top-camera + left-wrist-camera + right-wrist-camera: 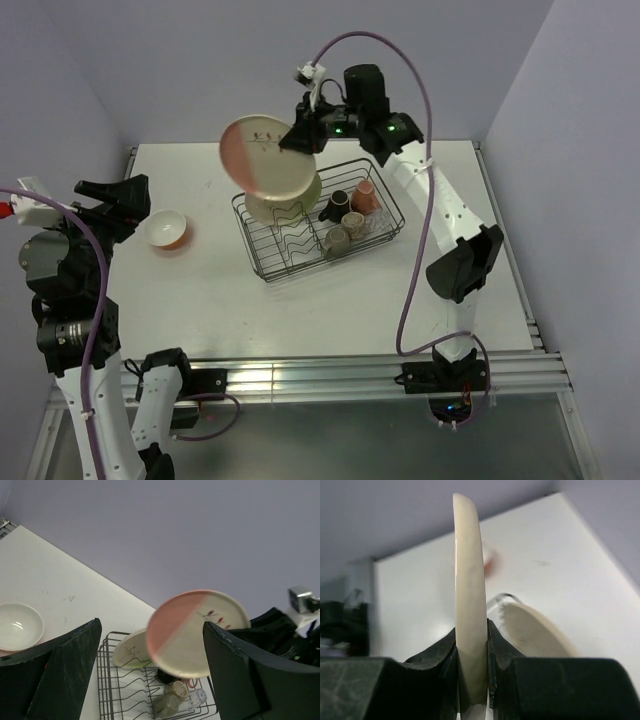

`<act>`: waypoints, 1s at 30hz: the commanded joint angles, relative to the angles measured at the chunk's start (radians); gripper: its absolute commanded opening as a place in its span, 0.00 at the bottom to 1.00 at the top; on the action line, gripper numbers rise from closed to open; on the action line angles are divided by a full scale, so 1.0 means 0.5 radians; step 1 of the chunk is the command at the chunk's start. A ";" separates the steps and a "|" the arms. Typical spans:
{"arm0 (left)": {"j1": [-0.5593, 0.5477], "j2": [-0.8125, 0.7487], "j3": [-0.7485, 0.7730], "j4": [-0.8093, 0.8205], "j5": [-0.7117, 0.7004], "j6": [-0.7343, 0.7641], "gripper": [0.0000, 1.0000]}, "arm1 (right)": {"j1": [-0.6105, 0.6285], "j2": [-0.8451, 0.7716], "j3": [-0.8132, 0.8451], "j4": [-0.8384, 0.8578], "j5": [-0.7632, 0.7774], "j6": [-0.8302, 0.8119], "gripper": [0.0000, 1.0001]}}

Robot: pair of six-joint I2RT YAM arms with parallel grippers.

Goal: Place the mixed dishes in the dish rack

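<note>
White table (pixel 450 300) in a corner of lavender walls; dish rack (pixel 290 262) near the middle, set at a slight angle.

Loaded so far: green-tinted plate (pixel 129 652) stands on edge in the dividers at the rack's left end. At the right end are the pink mug (pixel 365 196), brown mug (pixel 337 206), olive mug (pixel 338 238) and clear glass (pixel 198 696), crowded together.

In hand: pink-tinted plate (pixel 262 155), raised above the rack's left end, over the green one, not yet in a slot. Right gripper (pixel 298 138) is clamped narrowly on its rim; the right wrist view shows both pads pressed against the plate's edge.

Outstanding: small orange bowl (pixel 163 230) sits upright on the table left of the rack, well apart from it. Left gripper (pixel 118 207) hovers just beside it, jaws wide, holding nothing.

Estimate: mostly done. Two items remain, namely seating this plate in a free divider and moving the bowl.
</note>
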 commanded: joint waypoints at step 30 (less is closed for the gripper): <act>0.011 -0.275 -0.745 0.075 0.176 -0.011 0.90 | 0.008 -0.211 -0.056 -0.654 0.218 -2.308 0.00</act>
